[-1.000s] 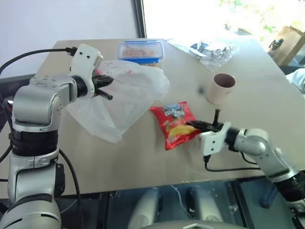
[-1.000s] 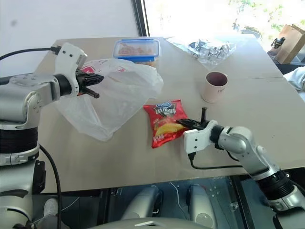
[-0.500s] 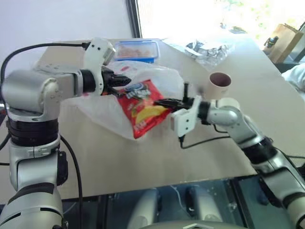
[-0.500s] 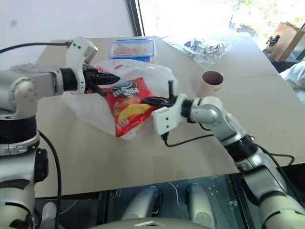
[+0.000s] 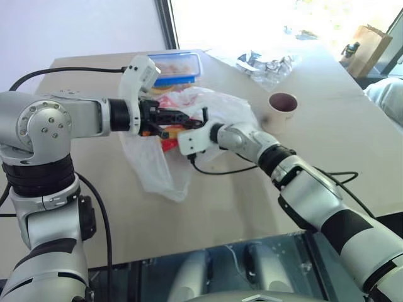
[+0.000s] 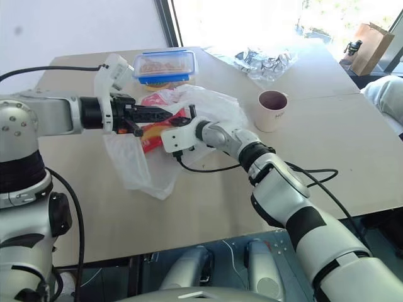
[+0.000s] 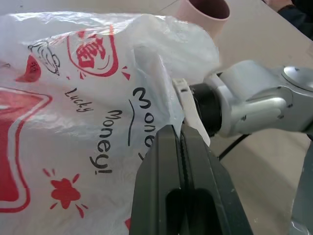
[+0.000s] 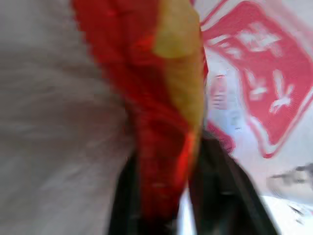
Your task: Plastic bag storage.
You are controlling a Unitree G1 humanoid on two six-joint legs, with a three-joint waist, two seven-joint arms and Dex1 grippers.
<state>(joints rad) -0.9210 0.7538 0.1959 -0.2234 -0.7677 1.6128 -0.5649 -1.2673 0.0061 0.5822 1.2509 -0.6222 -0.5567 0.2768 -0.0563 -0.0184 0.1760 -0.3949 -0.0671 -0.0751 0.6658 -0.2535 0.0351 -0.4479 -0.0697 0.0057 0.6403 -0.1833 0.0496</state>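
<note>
Since a second ago, chip packet [image 6: 151, 133] has gone from tabletop into plastic bag [image 6: 208, 107], carried by right gripper [image 6: 186, 117]; red and yellow foil sits between its parted fingers. Bag rests on table, edge held up. Left gripper [image 6: 165, 112] clamped together on bag's edge. Pink cup [image 6: 271, 110] near; blue-lidded container [image 6: 165, 65] behind.

left claw [image 7: 180, 139] pinched closed, right claw [image 5: 203, 117] fingers parted
</note>
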